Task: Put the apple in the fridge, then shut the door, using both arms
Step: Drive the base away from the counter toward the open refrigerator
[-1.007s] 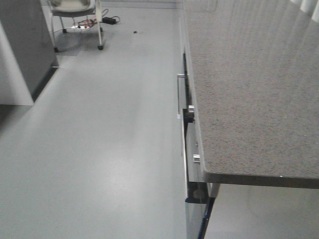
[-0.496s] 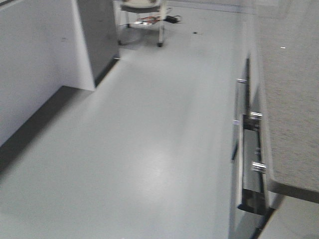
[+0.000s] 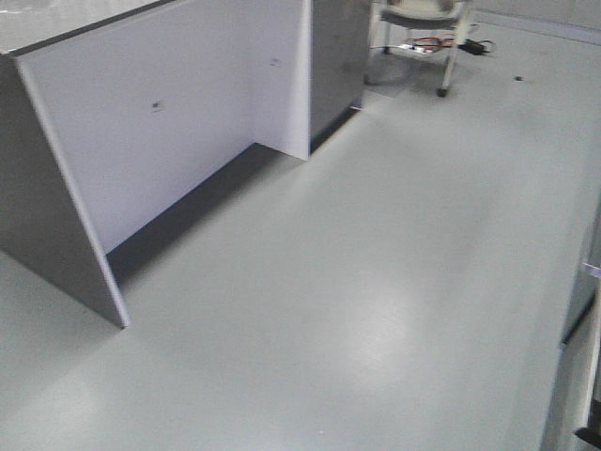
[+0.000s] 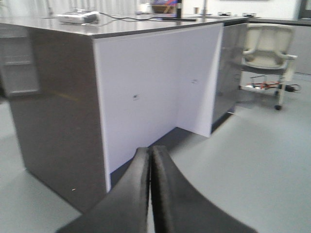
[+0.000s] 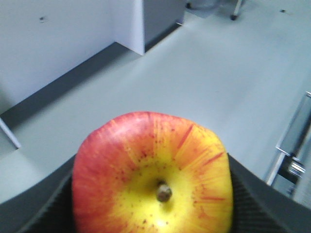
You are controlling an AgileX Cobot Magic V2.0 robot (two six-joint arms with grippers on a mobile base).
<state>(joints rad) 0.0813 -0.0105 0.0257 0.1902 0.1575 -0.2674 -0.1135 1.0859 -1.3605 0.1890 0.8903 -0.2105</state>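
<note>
The right gripper [image 5: 151, 201] is gripping the apple [image 5: 153, 170], stem end facing the wrist camera. Its dark, finely ribbed fingers [image 5: 265, 206] are pressing against the fruit's left and right flanks, with the apple filling the gap between them. The skin is showing smooth and glossy, red on the left shoulder and yellow with red streaks and speckles around the brown stem (the outline is looking slightly squared rather than round). The apple is hanging over pale grey floor [image 3: 376, 282], out in front of the island counter [image 3: 169, 122], whose flat white inset panel is sitting between dark grey, faintly reflective side slabs. The left gripper [image 4: 149, 167] is pointing at that island, its smooth black fingers pressed flat together on nothing. Beyond the island's far end a pale wheeled chair [image 4: 268, 46] is standing.
</note>
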